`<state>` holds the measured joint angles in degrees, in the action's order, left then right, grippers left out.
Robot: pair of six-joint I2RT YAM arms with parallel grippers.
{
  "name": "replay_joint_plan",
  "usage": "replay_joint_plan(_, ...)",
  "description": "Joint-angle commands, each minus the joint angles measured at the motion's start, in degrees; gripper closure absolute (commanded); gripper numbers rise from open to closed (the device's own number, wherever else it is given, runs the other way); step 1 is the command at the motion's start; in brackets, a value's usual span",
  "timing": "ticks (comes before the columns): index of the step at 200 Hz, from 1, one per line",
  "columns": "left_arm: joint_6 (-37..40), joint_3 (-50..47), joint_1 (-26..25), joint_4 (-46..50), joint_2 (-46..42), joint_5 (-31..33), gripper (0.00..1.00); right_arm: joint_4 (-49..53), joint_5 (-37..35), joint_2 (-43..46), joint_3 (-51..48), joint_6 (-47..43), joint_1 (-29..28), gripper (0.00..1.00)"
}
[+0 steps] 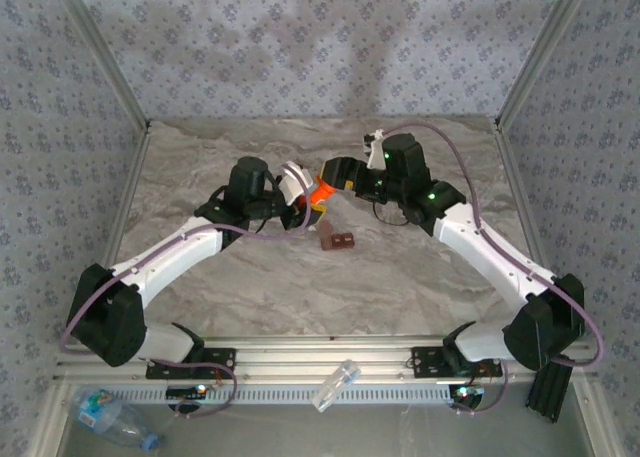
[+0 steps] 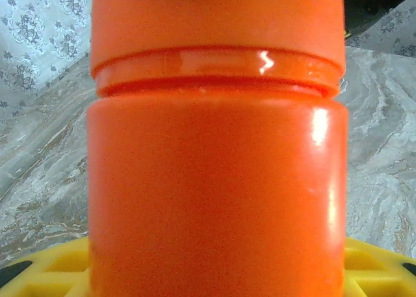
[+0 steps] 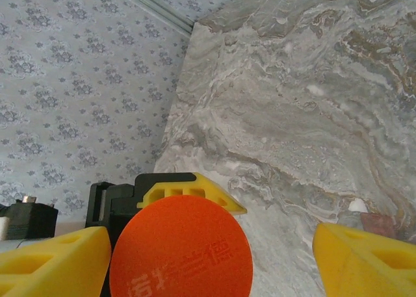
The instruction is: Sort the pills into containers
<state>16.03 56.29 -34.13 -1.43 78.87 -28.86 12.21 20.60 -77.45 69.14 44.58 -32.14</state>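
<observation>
The orange-red pill bottle [image 1: 320,192] hangs above the middle of the table, held sideways between the two arms. My left gripper [image 1: 308,199] is shut on its body; in the left wrist view the bottle [image 2: 218,180] stands close up, with yellow fingertips [image 2: 45,274] at both lower corners. My right gripper [image 1: 332,172] is open around the cap end. In the right wrist view the round orange cap [image 3: 181,248] faces the camera, touching the left yellow finger [image 3: 52,261] and well apart from the right one. No loose pills can be made out for certain.
A small brown object [image 1: 337,241] lies on the marble table [image 1: 420,277] just in front of the grippers, a white speck [image 3: 357,206] beside it. A clear water bottle [image 1: 110,417] and a small clear piece [image 1: 335,385] lie beyond the front rail.
</observation>
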Motion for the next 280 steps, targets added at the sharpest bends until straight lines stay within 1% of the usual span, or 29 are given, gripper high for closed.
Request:
replay_joint_plan(1, 0.9, 2.2, -0.2, -0.9, 0.0, 0.1, 1.0, -2.9, -0.7, -0.8, 0.3, 1.5, -0.7, 0.21)
replay_joint_plan(64, 0.9, 2.3, -0.5, -1.2, 0.2, 0.3, 1.0, -4.8, 0.5, -2.0, 0.0, 2.5, -1.8, 0.3)
replay_joint_plan(89, 0.9, 2.3, -0.4, -1.3, 0.2, 0.3, 1.0, -5.3, 1.0, -2.0, -0.1, 2.6, -2.0, 0.36)
replay_joint_plan(123, 0.8, 2.5, -0.5, -1.6, 0.3, 0.4, 1.0, -6.6, 2.3, -2.1, -0.3, 3.5, -2.5, 0.34)
replay_joint_plan(162, 0.7, 2.7, -0.5, -1.6, 0.4, 0.5, 1.0, -7.3, 2.6, -1.5, -0.3, 4.0, -2.8, 0.36)
replay_joint_plan(167, 0.8, 2.7, -0.5, -1.5, 0.4, 0.5, 1.0, -7.3, 2.6, -1.5, -2.2, 4.0, -2.8, 0.36)
replay_joint_plan(199, 0.8, 2.9, -0.5, -1.5, 0.4, 0.6, 1.0, -8.6, 3.4, -1.0, -3.2, 5.1, -3.0, 0.37)
replay_joint_plan(224, 0.8, 2.8, -0.6, -1.5, 0.5, 0.8, 1.0, -9.2, 3.9, -0.9, -3.4, 5.3, -3.2, 0.44)
replay_joint_plan(253, 0.6, 3.0, -0.7, -1.5, 0.6, 0.7, 1.0, -10.0, 5.2, -1.4, -3.7, 4.4, -3.2, 0.57)
replay_joint_plan(267, 0.6, 3.1, -0.7, -1.1, 0.4, 0.4, 1.0, -9.4, 6.3, -1.9, -3.2, 1.9, -2.8, 0.62)
replay_joint_plan(280, 0.5, 3.2, -0.7, -0.7, 0.3, -0.1, 1.0, -8.8, 8.6, -2.5, -3.0, -1.5, -1.2, 0.65)
